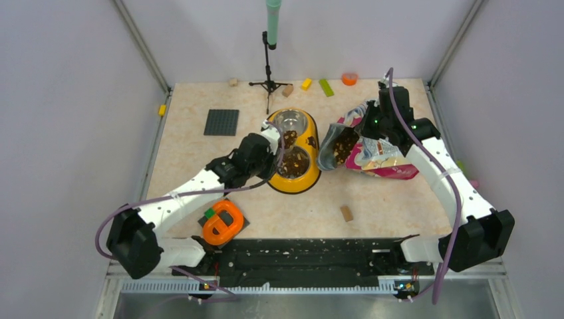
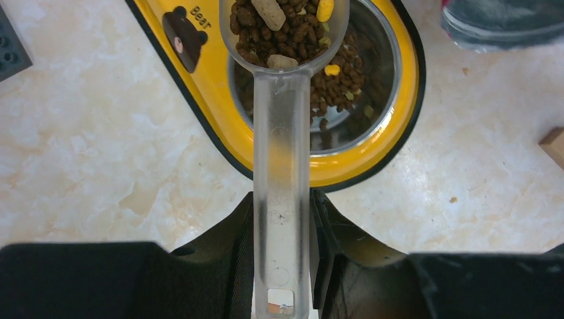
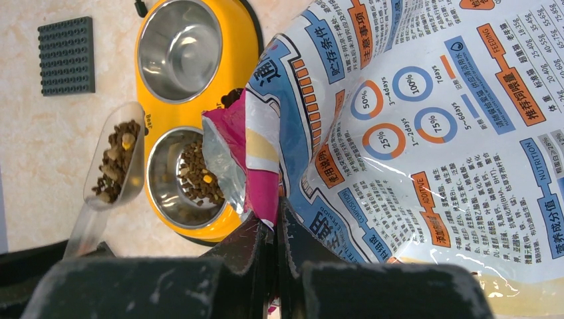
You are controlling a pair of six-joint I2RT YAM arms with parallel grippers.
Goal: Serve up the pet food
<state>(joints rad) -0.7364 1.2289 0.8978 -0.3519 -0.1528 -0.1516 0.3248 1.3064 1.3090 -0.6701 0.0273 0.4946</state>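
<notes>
The left fingers [image 2: 229, 266] grip the handle of a clear scoop [image 2: 282, 166], full of kibble [image 2: 286, 33], above the yellow feeder [image 2: 199, 86]. The right fingers [image 3: 253, 249] pinch the bag [image 3: 399, 166] at its edge.

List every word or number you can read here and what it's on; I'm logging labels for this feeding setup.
"Bear": yellow dish, beside a bear cartoon.
"FEEDING", "NUTRITION", "ADDITIVE", "COMPOSITION": bag.
"50%", "100%", "25%", "75%": rings on the bag.
"1~2days", "3~4days", "5~6days", "7days": beside those rings.
Chinese headings, fine print and the number table on the bag: too small to read reliably.
Scoop: nothing readable.
</notes>
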